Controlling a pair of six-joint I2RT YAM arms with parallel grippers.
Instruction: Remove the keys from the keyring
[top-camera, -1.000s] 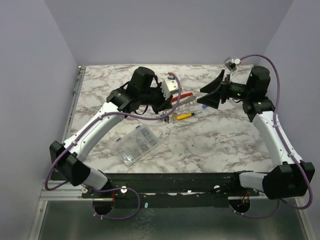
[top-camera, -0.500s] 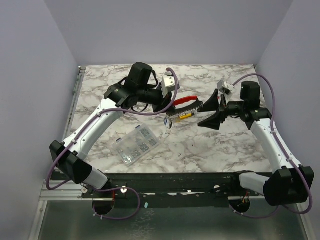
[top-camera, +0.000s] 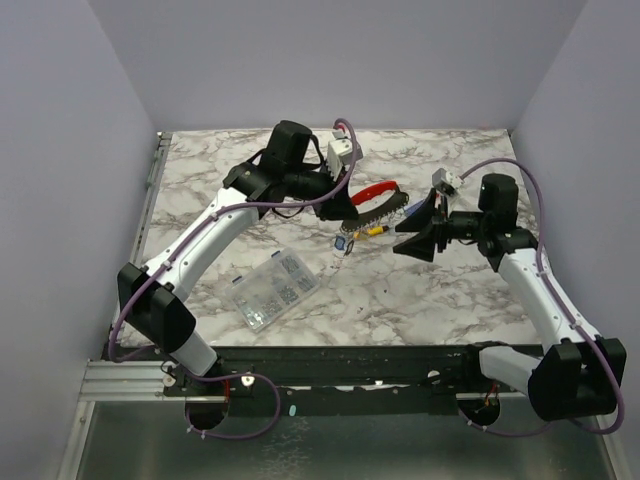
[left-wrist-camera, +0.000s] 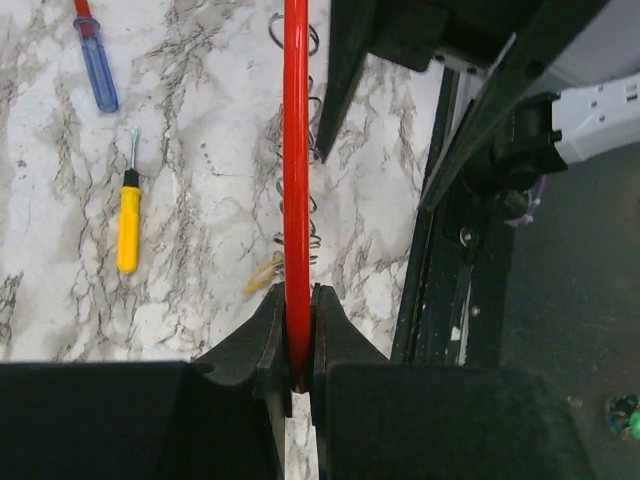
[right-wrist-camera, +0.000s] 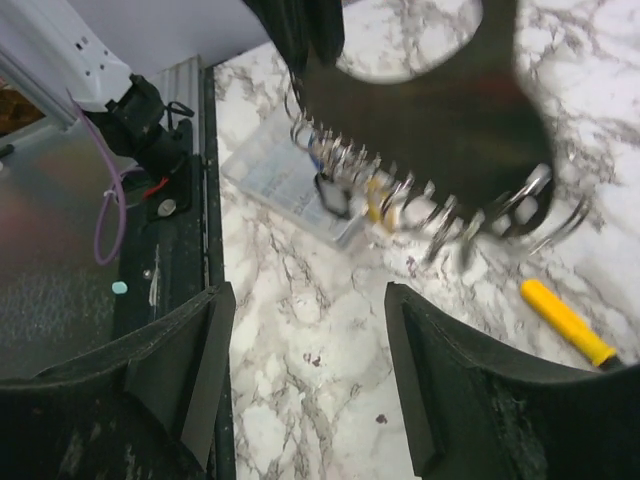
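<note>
My left gripper (left-wrist-camera: 297, 330) is squeezing the red curved keyring (left-wrist-camera: 296, 150). I'm aiming my part-open right gripper (right-wrist-camera: 305, 295) at one tiny tagged key (right-wrist-camera: 333, 195), upper middle.

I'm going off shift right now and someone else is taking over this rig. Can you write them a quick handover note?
Left end effector: shut on the red band of the keyring, holding it above the table.
Right end effector: open and empty, facing the keyring and apart from it.
Keys: hanging from the keyring's metal coils; blue and yellow tags show.
Done: the keyring is held up facing the right end effector.
Left: probably grip a key with the right end effector and work each one off. No key is seen off the keyring.
</note>
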